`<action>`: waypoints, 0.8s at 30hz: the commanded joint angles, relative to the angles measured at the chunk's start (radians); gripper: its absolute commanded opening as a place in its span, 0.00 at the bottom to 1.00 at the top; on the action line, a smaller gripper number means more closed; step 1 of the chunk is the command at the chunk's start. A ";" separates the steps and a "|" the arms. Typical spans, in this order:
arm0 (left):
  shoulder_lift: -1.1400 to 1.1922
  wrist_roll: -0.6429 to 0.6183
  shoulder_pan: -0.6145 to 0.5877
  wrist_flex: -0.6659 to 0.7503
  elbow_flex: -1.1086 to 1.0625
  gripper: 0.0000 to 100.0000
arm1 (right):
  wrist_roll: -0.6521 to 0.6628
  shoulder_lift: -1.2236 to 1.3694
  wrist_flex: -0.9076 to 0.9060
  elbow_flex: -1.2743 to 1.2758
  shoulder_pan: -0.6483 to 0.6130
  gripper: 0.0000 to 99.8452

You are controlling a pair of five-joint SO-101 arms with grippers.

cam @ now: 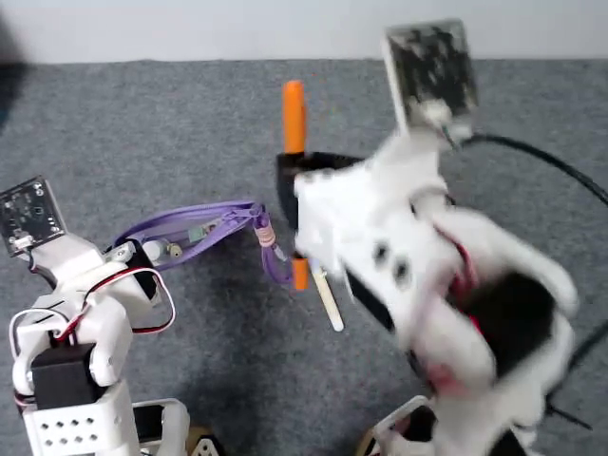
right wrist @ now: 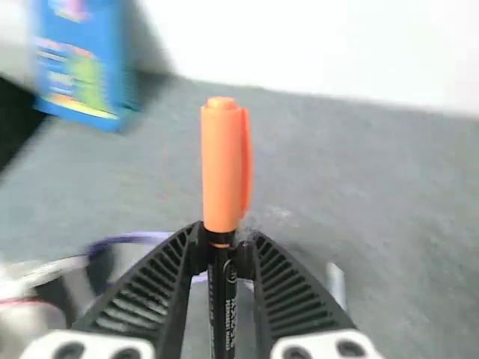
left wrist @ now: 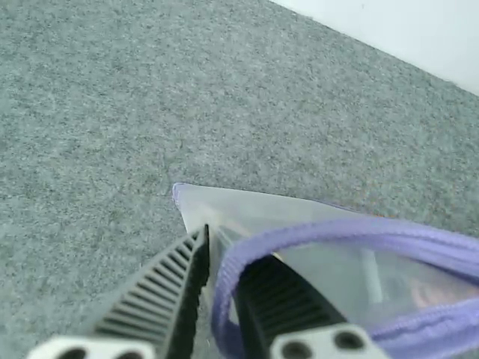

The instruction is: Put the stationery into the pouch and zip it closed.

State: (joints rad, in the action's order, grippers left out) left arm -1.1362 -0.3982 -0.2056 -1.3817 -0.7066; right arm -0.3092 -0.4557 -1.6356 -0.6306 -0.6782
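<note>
Pouch (cam: 199,226) is held up over the grey mat (cam: 190,104) at approx 9 o'clock of centre in the high view, long axis running 9-to-3, clear body w/ purple zip edging. Left gripper (left wrist: 223,250) is closed down on its 9 o'clock end, jaws pinching the purple edging w/ clear film btwn them. It looks thin, soft & v. light. I'd expect it to sag and the mouth to flop shut if held by film alone, so the edging, prob. stiffer and less slick, is the place to grip. Some items show faintly through the film; can't tell which. Marker (right wrist: 224,161) is clamped in the right gripper (right wrist: 224,241), jaws narrowed onto the black barrel just under the orange cap. In the high view its cap points to 12 o'clock and its tail to 6, near the pouch's 3 o'clock end. It looks rigid and light w/ a smooth barrel, so it could prob. swivel in the jaws if nudged against the edging; best fed in lengthwise. White stick (cam: 329,302) lies on the mat at approx 5 o'clock of that end. It is thin & low-lying, prob. fiddly to pinch, best taken mid-length. A small pinkish bit at the 3 o'clock end may be the zip pull; not sure.
</note>
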 commanded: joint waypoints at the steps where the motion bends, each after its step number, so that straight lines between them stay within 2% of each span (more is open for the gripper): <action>1: 0.017 -0.012 0.000 -0.005 0.048 0.01 | -0.012 -0.085 0.041 -0.011 -0.128 0.01; 5: 0.158 -0.012 0.000 -0.091 0.216 0.01 | 0.094 -0.090 0.125 -0.009 -0.143 0.01; 9: 0.265 -0.012 0.000 -0.107 0.312 0.01 | 0.158 -0.027 0.308 -0.008 -0.145 0.01; 16: 0.298 -0.012 0.000 -0.049 0.326 0.01 | 0.173 0.166 0.550 -0.008 -0.145 0.01; 24: 0.299 -0.012 -0.002 -0.037 0.323 0.01 | 0.172 0.354 0.644 -0.008 -0.145 0.01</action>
State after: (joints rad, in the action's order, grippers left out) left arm -0.8385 -0.3982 -0.2041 -1.4523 -0.4442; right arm -0.1496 -0.1258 -1.0203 -0.6306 -0.8178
